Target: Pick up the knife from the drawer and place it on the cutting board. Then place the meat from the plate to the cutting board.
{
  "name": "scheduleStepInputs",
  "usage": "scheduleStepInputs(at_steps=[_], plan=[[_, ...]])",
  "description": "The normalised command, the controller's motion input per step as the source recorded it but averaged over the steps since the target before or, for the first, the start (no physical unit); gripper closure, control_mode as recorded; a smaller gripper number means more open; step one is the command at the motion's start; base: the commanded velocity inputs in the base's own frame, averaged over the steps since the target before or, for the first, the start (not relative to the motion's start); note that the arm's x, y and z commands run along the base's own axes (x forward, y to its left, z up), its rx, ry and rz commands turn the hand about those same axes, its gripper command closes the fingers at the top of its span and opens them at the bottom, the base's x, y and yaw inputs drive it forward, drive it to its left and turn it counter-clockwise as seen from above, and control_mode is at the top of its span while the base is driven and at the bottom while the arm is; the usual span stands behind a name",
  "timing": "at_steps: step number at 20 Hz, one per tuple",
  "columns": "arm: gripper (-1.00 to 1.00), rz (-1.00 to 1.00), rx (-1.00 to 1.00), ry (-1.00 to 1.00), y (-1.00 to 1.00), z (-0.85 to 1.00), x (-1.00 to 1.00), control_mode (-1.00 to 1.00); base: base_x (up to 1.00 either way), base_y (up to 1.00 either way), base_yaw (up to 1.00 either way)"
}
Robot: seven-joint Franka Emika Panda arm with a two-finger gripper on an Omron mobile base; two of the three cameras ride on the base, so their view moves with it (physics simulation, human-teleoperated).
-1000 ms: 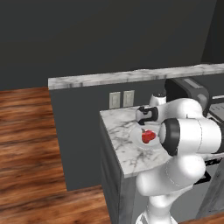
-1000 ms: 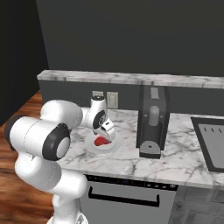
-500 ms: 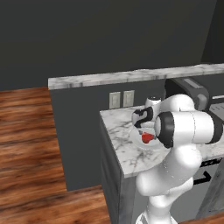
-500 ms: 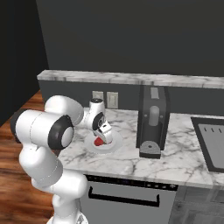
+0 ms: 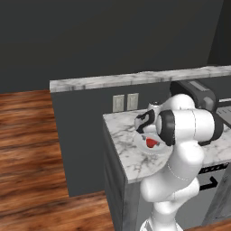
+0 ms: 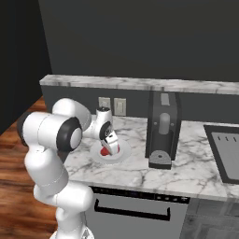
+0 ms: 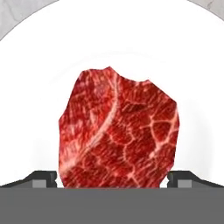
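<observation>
Meat (image 7: 119, 133) sits on the white plate (image 7: 39, 78) atop marble counter (image 6: 154, 170), between my spread gripper (image 7: 112, 179) tips.

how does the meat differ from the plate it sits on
The meat is dark red with pale marbling; the plate is plain white. The meat has an irregular, angular outline, while the plate's rim is round. The meat is much smaller, covering only the plate's middle. Both sit on the marble counter.
</observation>
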Motion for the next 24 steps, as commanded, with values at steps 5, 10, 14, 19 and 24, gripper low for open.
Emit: scheduleStepInputs(at_steps=[5,10,14,19,24], plan=[[-1.00,-0.07,0.00,0.00,0.00,-0.17,0.00,-1.00,0.00,0.00,0.00],[-1.00,-0.06,0.00,0.01,0.00,-0.17,0.00,-1.00,0.00,0.00,0.00],[-1.00,-0.05,0.00,0.02,0.00,-0.19,0.00,-1.00,0.00,0.00,0.00],[1.00,-0.05,0.00,0.03,0.00,-0.21,0.00,-1.00,0.00,0.00,0.00],[1.00,-0.04,0.01,0.00,0.00,-0.08,-0.01,-1.00,0.00,0.00,0.00]])
